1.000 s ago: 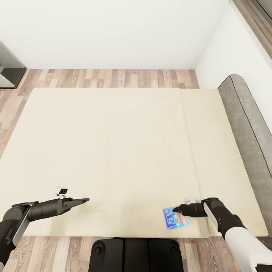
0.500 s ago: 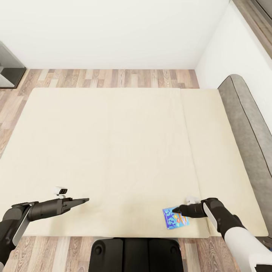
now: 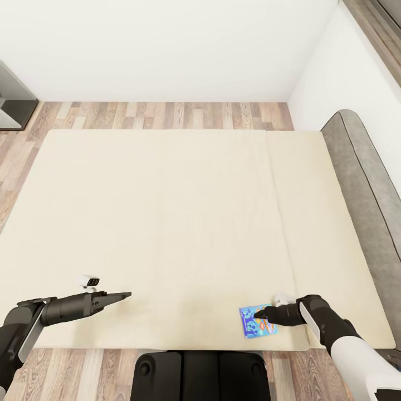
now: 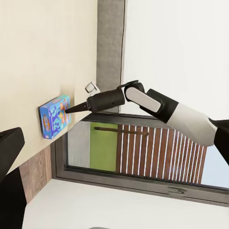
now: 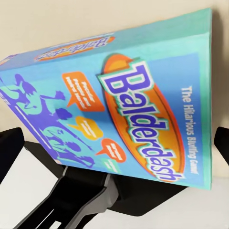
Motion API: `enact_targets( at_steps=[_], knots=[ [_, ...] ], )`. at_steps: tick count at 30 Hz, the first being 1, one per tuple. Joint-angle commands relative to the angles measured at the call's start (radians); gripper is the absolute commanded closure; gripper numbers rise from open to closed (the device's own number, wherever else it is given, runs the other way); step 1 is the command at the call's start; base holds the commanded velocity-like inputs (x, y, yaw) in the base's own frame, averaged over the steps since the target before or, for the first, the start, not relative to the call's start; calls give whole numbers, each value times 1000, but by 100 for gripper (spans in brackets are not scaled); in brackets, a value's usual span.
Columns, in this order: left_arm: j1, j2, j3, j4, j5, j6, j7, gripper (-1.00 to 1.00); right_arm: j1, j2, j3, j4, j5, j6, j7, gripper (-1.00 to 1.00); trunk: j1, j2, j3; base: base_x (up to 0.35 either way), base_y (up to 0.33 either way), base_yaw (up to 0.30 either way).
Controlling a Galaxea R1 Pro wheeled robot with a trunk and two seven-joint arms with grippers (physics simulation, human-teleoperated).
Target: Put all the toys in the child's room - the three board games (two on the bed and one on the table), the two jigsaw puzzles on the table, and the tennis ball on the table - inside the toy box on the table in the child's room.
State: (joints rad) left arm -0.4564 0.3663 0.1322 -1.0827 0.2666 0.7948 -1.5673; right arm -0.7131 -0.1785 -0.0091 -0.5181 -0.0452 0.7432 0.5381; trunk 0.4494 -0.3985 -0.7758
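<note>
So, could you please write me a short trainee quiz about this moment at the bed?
1. True or false: the board game lies on a table.
2. Which arm reaches the game: A left, B right?
3. Fill in: the title printed on the box is ____.
Key: 1 false, it lies on the bed, near its edge. 2 B, the right tool is at it. 3 Balderdash.

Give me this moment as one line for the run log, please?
phase: reaching for game | right gripper: at Balderdash board game, grip unclear | left gripper: idle above bed | toy box: none seen
</note>
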Motion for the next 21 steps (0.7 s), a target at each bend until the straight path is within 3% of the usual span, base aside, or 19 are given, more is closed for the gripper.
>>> enact_targets(
  at_steps=[1, 10, 15, 21],
  knots=[
    [0, 0, 0, 0, 0, 11, -4, -100, 0, 0, -1, -1, -5, 7, 0, -100, 1, -2, -1, 0, 0, 0],
    [0, 0, 0, 0, 0, 11, -4, -100, 0, 3, -1, -2, -8, 6, 2, -100, 1, -2, -1, 0, 0, 0],
    [0, 0, 0, 0, -1, 11, -4, -100, 0, 27, 0, -2, -4, 5, 0, -100, 1, -2, -1, 0, 0, 0],
    [0, 0, 0, 0, -1, 11, -4, -100, 0, 34, 0, -2, -5, 5, -3, -100, 1, -2, -1, 0, 0, 0]
  ],
)
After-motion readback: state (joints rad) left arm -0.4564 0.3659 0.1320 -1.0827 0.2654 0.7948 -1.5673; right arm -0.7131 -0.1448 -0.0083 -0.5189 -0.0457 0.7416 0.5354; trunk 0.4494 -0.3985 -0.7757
